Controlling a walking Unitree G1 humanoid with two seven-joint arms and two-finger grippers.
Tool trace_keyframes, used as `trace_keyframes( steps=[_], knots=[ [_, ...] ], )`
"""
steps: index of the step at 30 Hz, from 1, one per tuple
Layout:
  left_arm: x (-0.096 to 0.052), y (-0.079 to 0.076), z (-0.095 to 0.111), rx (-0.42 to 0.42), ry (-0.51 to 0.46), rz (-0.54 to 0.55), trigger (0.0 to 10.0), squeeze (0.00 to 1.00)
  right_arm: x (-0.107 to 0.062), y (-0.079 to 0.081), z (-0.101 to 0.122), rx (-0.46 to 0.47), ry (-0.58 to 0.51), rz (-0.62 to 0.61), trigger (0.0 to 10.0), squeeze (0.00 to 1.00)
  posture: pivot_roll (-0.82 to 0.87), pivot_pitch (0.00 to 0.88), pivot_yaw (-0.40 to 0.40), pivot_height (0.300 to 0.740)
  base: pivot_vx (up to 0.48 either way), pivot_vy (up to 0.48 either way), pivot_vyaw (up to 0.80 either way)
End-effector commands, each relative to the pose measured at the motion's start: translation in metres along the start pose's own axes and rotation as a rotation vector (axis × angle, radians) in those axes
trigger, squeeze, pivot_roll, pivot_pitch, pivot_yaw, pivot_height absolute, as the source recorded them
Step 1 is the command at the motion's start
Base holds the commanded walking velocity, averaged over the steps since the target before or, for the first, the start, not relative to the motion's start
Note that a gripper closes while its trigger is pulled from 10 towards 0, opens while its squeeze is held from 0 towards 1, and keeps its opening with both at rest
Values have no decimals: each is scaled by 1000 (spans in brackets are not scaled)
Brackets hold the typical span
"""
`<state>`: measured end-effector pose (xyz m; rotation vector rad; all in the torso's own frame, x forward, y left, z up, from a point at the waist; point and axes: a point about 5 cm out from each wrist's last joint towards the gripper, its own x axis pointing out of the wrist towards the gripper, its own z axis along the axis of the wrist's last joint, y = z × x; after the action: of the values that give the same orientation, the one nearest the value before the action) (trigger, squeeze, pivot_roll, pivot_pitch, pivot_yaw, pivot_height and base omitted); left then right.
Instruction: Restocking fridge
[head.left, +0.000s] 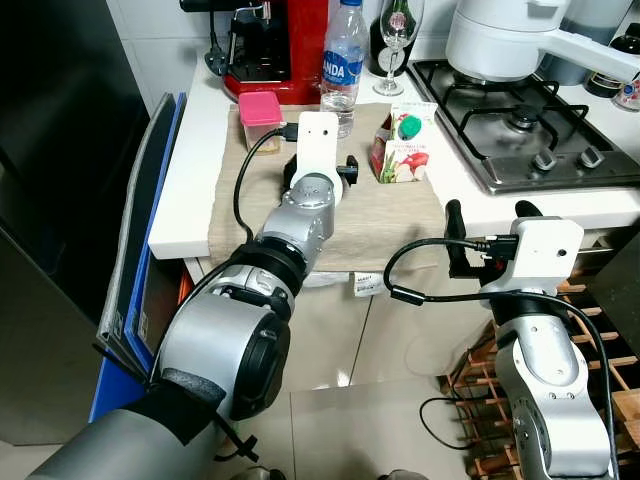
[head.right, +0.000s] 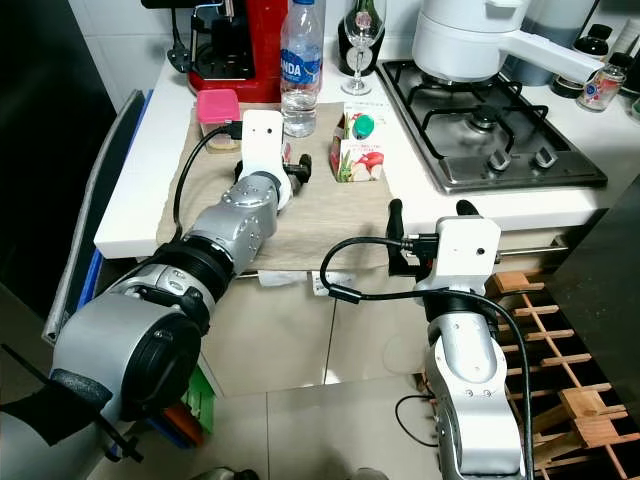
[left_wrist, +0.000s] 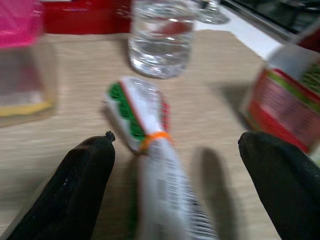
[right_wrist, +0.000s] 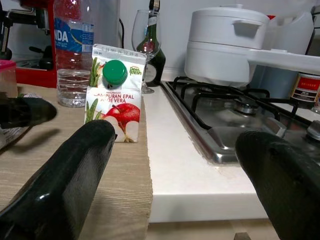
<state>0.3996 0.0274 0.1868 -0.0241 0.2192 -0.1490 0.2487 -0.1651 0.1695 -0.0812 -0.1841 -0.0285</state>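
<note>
A juice carton (head.left: 403, 148) with a green cap stands on the beige mat (head.left: 390, 215), beside a water bottle (head.left: 344, 60) and a pink-lidded tub (head.left: 262, 122). My left gripper (left_wrist: 175, 180) reaches low over the mat and is open. A small white, green and red packet (left_wrist: 145, 125) tied with an orange band lies between its fingers (left_wrist: 75, 185), untouched. My right gripper (head.left: 490, 215) is open at the counter's front edge, pointing toward the carton (right_wrist: 115, 95), with nothing between its fingers (right_wrist: 65, 175).
A dark fridge (head.left: 50, 150) stands to the left, with blue boards (head.left: 150, 250) leaning against the counter side. A gas hob (head.left: 520, 120) with a white pot (head.left: 500, 35) is on the right. A red coffee machine (head.left: 275, 45) and wine glass (head.left: 397, 40) stand at the back. A wooden rack (head.left: 600, 380) sits low right.
</note>
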Motion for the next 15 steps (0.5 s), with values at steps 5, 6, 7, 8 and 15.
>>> trace_keyframes(
  steps=[5, 6, 7, 8, 15],
  knots=[
    [0, -7, -1, 41, 23, -44, 0, 0, 2, 3, 4, 0, -8, 16, 10000, 82, -269, 41, 41, 740, 0, 0, 0],
    [0, -7, -1, 41, 23, -44, 0, 0, 2, 3, 4, 0, -8, 16, 10000, 82, -269, 41, 41, 740, 0, 0, 0],
    [0, -6, -3, 47, 30, -42, 0, 0, 3, 3, 4, 0, -9, 17, 10000, 82, -269, 41, 41, 740, 0, 0, 0],
    [0, -1, -9, 66, 45, -19, 0, 0, 6, 3, 4, -1, -13, 19, 10000, 82, -260, 21, 38, 740, 0, 0, 0],
    [1, 16, -19, 53, 72, 70, 0, 0, 13, 5, 2, 5, -15, 32, 10000, 78, -233, 0, 27, 740, 0, 0, 0]
  ],
)
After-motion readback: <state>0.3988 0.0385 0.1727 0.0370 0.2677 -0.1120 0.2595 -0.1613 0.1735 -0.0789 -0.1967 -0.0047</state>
